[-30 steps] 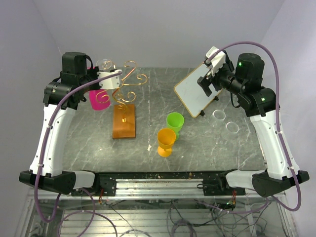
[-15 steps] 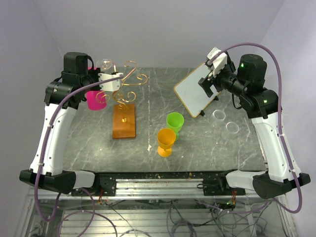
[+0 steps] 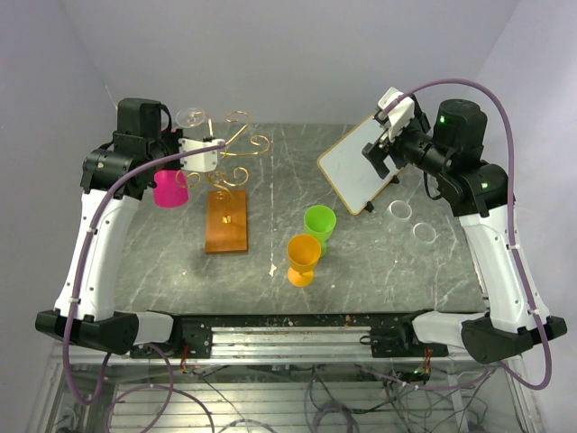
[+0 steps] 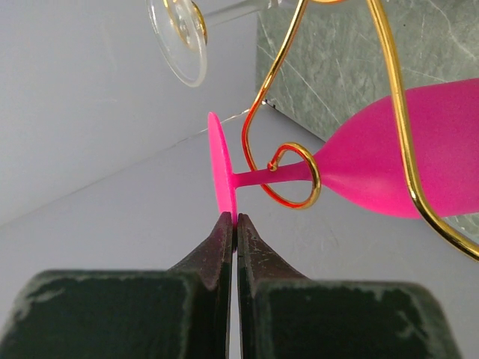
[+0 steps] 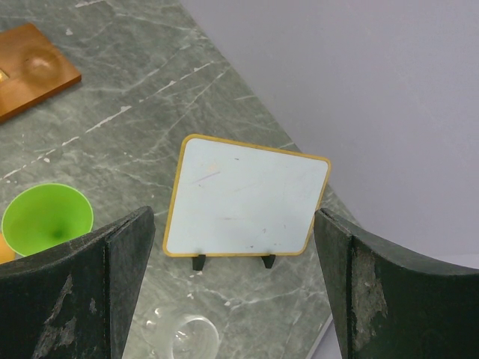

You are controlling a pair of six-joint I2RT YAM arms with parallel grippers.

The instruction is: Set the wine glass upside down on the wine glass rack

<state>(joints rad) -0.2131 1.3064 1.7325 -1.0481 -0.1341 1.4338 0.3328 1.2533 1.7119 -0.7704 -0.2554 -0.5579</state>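
left gripper (image 4: 233, 223): closed flat, no gap showing along the jaws; at the upper left of the top view, just beside the rack's wire.
pink wine glass (image 4: 404, 146): upside down on the rack — stem threaded through a gold curl, bowl hanging below it at the left edge of the wirework in the top view.
contact: rim of the pink foot, seen edge-on in the left wrist view, meeting the closed tips; pinched or only touching, cannot tell.
wine glass rack (image 3: 236, 144): gold wire scrolls rising from a brown wooden base (image 3: 225, 221), left of centre on the table (image 3: 153, 262).
clear glass (image 4: 179, 37): also up at the rack, its foot against the gold wire at the top left of the left wrist view, beyond the pink foot.
right gripper (image 5: 232, 224): spread wide, holding nothing — raised at the upper right of the top view, over the whiteboard.
whiteboard (image 5: 247, 198): yellow-edged, propped tilted on two small black feet, near the table's far right side.
green cup (image 3: 319, 221): upright, mouth up, around the middle of the table.
orange goblet (image 3: 303, 257): upright, just in front of the green cup and a little to its left.
clear glasses (image 3: 400, 210): two, standing on the table, right of the green cup, below the whiteboard in the top view.
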